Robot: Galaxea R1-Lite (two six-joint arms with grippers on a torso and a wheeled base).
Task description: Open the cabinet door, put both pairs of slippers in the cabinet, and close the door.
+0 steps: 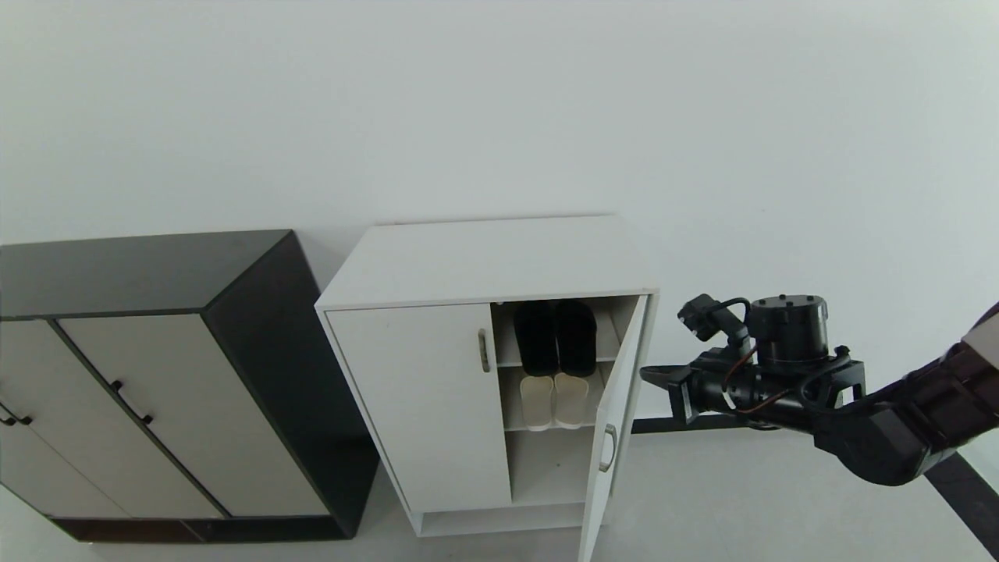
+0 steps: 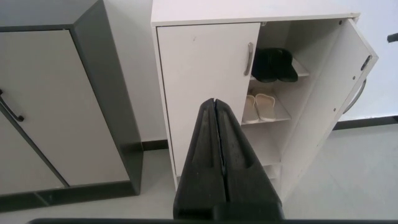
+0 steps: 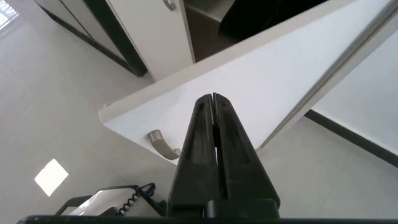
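My right gripper (image 1: 649,375) is pinched together and empty, its tip just beside the outer face of the open door (image 1: 622,390), above the handle (image 1: 608,448). My left gripper (image 2: 214,102) is pinched together too, facing the white cabinet (image 1: 484,261). Inside, the black slippers (image 1: 555,337) sit on the top shelf, with the white slippers (image 1: 554,400) below. A dark cabinet (image 1: 156,375) stands alongside.

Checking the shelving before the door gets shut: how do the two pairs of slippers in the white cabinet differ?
The black slippers are dark, the white slippers pale cream. The black slippers sit on the top shelf, the white slippers on the middle shelf. Both pairs lie side by side inside the white cabinet, whose door stands open.
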